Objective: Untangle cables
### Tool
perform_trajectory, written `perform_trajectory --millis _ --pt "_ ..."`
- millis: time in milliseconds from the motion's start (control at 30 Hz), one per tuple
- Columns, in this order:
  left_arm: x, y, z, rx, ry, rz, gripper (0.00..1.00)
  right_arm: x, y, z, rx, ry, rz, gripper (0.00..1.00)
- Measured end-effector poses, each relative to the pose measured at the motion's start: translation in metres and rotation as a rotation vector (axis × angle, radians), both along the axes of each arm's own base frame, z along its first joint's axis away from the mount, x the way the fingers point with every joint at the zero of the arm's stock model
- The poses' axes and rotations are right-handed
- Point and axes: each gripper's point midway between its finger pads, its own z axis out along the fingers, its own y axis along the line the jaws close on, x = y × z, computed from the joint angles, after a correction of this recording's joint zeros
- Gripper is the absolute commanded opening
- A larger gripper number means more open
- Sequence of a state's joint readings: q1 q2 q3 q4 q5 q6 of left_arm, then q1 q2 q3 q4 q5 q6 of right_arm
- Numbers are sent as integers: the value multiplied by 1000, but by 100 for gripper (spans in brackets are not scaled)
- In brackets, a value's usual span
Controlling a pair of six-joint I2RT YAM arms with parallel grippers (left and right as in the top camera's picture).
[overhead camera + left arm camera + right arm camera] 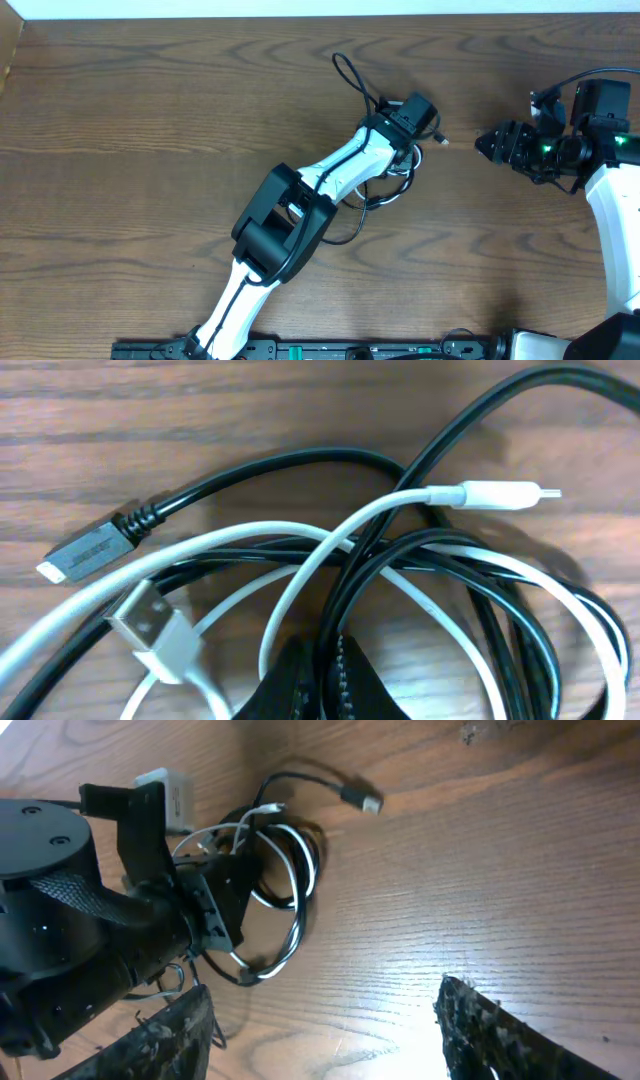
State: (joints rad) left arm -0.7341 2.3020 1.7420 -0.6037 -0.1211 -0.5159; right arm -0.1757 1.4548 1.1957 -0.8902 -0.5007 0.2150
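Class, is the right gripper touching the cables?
Apart. The right wrist view shows bare table between the right gripper and the cables.

Black cables [300, 458] and a white cable [490, 493] on a brown wood-grain table [200, 400].

The left gripper [335, 685] has its fingertips pressed together on a strand of black cable [330, 620]. Just ahead of them, the white cable [380, 510] loops through the black on the wooden table [250, 410], its small plug [495, 494] pointing right.
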Motion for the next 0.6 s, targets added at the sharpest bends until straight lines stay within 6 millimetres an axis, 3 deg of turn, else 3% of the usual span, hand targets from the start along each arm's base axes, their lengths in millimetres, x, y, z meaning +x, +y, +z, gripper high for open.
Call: perform_trajectory --millis 200,333,467,600 --pt "-11 9 3 61 39 -118 7 0 0 0 -1 -1 1 68" --pt "-27 9 16 -11 116 -185 7 0 1 0 -7 -7 15 68" --pt "-31 0 79 -214 112 -235 7 1 7 1 -13 -18 39 67" --pt "-32 1 167 -420 28 -273 7 5 25 3 -18 -47 94 67"
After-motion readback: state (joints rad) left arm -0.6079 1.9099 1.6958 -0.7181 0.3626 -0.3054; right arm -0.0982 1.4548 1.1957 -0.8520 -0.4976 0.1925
